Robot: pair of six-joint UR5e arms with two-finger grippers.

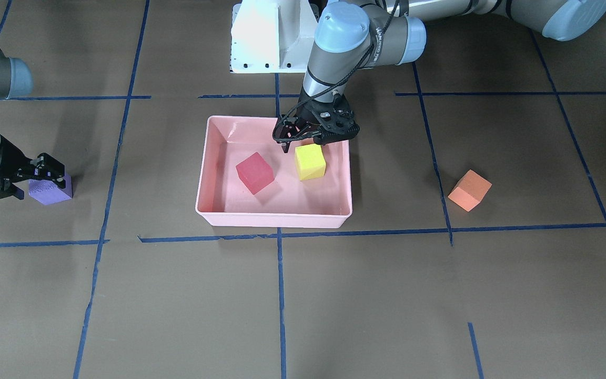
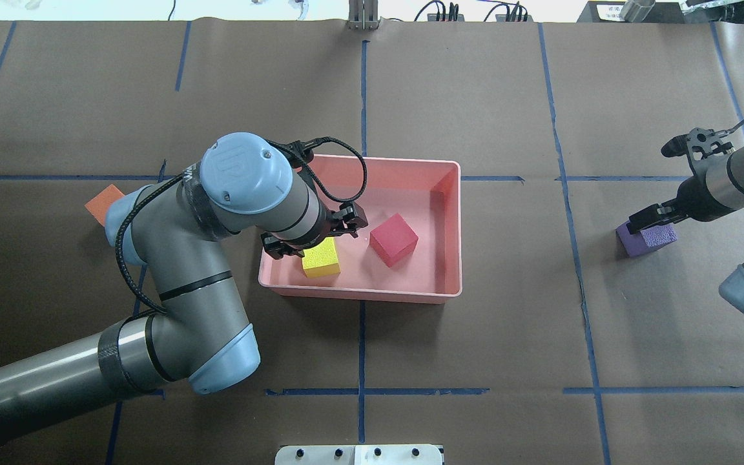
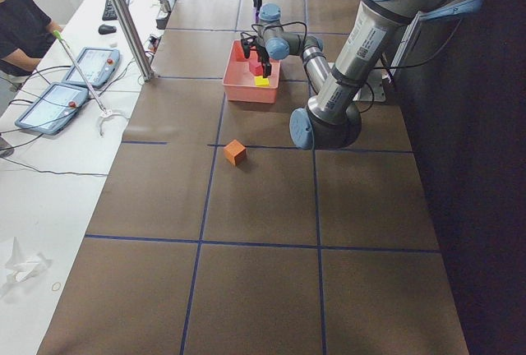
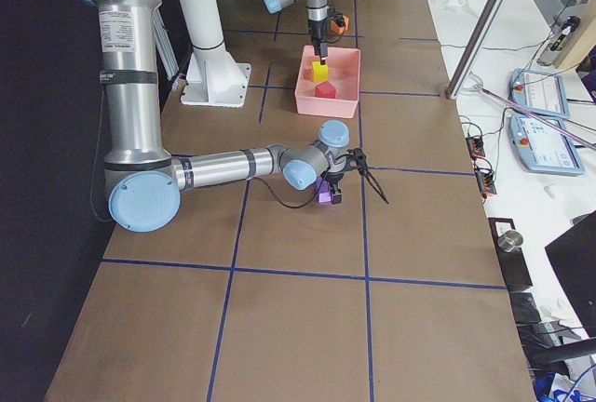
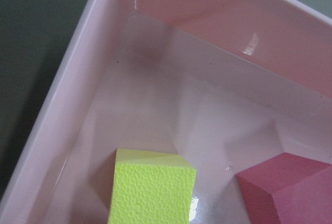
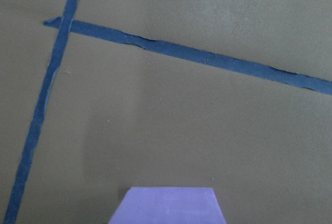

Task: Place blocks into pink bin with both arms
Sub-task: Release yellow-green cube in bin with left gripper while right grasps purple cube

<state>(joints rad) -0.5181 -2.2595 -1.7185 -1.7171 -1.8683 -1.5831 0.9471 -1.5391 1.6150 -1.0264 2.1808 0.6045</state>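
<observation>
The pink bin sits mid-table and holds the red cube and the yellow cube. My left gripper hovers open just above the yellow cube, which rests on the bin floor. The left wrist view shows the yellow cube, the red cube and the bin wall. My right gripper is low at the purple cube, with its fingers open on either side of it. The orange cube lies alone on the table, partly hidden by my left arm in the overhead view.
The white pedestal base stands behind the bin. Blue tape lines grid the brown table. A side bench with tablets and an operator lies along the table's far edge.
</observation>
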